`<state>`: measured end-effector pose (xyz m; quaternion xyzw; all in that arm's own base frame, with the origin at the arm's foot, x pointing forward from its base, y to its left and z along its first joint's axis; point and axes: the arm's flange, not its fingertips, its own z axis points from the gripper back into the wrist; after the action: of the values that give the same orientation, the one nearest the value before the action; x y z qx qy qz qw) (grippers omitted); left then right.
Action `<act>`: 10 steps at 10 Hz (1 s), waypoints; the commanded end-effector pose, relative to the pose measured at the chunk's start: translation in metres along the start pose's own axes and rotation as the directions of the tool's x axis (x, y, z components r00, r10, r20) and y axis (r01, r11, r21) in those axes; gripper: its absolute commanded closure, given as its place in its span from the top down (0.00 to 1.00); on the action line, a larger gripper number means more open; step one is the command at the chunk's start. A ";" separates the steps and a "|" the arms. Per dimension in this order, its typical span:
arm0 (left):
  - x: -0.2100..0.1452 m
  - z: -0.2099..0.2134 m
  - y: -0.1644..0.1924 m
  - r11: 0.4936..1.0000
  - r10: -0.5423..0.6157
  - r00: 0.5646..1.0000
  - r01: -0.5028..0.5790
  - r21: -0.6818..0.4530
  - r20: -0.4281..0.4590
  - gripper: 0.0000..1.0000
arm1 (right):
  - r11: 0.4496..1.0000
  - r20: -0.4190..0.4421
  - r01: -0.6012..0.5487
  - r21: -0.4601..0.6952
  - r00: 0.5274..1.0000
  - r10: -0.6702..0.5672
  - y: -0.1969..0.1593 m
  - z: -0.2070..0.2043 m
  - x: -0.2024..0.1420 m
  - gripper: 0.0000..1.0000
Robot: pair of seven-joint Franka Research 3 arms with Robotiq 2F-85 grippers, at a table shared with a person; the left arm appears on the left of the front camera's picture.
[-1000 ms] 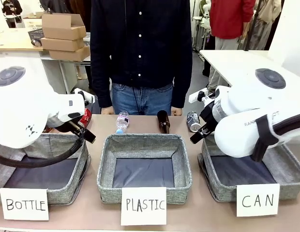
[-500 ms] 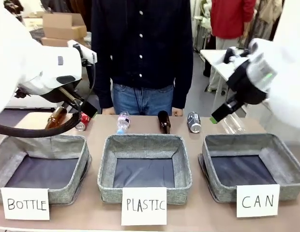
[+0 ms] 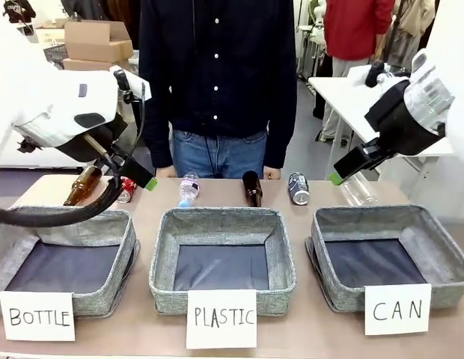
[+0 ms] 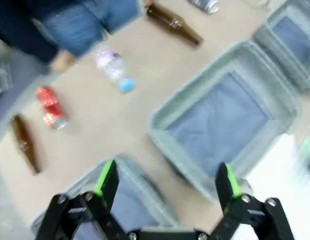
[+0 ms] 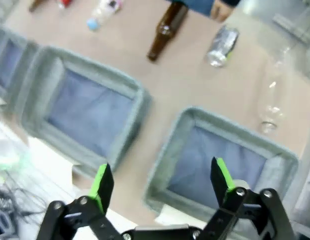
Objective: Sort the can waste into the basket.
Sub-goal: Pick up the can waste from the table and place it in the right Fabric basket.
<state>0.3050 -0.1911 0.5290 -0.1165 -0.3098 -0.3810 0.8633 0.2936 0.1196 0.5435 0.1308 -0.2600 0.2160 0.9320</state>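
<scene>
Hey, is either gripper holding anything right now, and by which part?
Nothing is held. The left gripper and right gripper are both open and empty; the dark can and red can lie on the table.

The front view sits high on the robot's side and faces across the table [image 3: 307,333] to a person [image 3: 217,75] at its far edge. Each wrist view looks steeply down from well above. The middle basket [image 4: 156,131] lies beyond the left gripper [image 4: 166,172], and the CAN basket [image 5: 195,114] lies just past the right gripper [image 5: 160,172]. All three views share the middle basket and the brown bottle [image 3: 252,187] beyond it.
</scene>
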 end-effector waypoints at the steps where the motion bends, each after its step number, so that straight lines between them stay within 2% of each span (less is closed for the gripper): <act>1: -0.025 0.036 0.061 0.886 0.115 0.989 -0.061 -0.459 0.091 1.00 | 0.829 0.019 0.290 0.478 0.940 -0.340 -0.049 0.027 -0.023 1.00; 2: -0.044 0.042 0.090 0.809 0.219 0.966 -0.101 -0.579 0.137 1.00 | 0.743 0.046 0.282 0.607 0.921 -0.387 -0.072 0.030 -0.039 1.00; 3: -0.063 0.043 0.114 0.752 0.323 0.929 -0.138 -0.645 0.179 1.00 | 0.684 0.090 0.292 0.669 0.881 -0.464 -0.090 0.033 -0.052 1.00; 4: -0.080 0.042 0.128 0.690 0.426 0.875 -0.148 -0.709 0.232 1.00 | 0.650 0.139 0.280 0.706 0.846 -0.515 -0.103 0.037 -0.061 1.00; 5: -0.097 0.043 0.138 0.655 0.516 0.804 -0.148 -0.741 0.295 1.00 | 0.627 0.173 0.281 0.726 0.809 -0.563 -0.112 0.041 -0.068 1.00; 6: -0.111 0.049 0.142 0.637 0.556 0.750 -0.106 -0.764 0.359 1.00 | 0.615 0.203 0.267 0.742 0.785 -0.585 -0.117 0.042 -0.071 1.00; 7: -0.117 0.055 0.142 0.656 0.589 0.702 -0.128 -0.743 0.399 1.00 | 0.613 0.209 0.270 0.743 0.776 -0.595 -0.119 0.041 -0.071 1.00; 8: -0.117 0.059 0.141 0.695 0.597 0.698 -0.206 -0.689 0.395 1.00 | 0.671 0.217 0.322 0.667 0.779 -0.589 -0.116 0.035 -0.069 1.00; 9: -0.109 0.067 0.165 0.636 0.566 0.736 -0.104 -0.764 0.371 1.00 | 0.595 0.171 0.307 0.743 0.772 -0.612 -0.147 0.074 -0.040 1.00; 10: -0.109 0.067 0.165 0.636 0.566 0.736 -0.104 -0.764 0.371 1.00 | 0.595 0.171 0.307 0.743 0.772 -0.612 -0.147 0.074 -0.040 1.00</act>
<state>0.3430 0.0188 0.5137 -0.6104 -0.3644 -0.2066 0.6722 0.3022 -0.0479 0.5583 0.5619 -0.3040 -0.0049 0.7693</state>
